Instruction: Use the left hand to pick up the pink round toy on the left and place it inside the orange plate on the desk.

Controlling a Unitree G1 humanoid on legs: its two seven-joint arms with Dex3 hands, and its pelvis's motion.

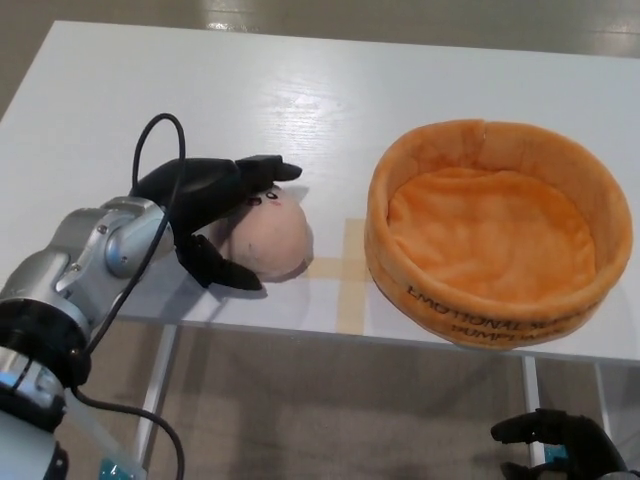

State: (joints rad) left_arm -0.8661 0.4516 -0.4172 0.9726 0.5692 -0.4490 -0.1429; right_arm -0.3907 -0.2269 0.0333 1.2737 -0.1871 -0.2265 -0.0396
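Left hand (215,205) cups the soft, round pink toy (268,236) at the desk's (330,90) front edge, fingers not fully clamped; plush orange plate (495,232) sits near the front-right.

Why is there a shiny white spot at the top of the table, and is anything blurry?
Head view: the shine is ceiling light glaring off the table; left hand casts a soft shadow beside the pink toy; the orange plate looks sharp.

Toy (268,236) lies on the desk (330,100) near its front edge, left of the plate (497,230) (well apart); left hand (212,205) wraps the toy's left side.
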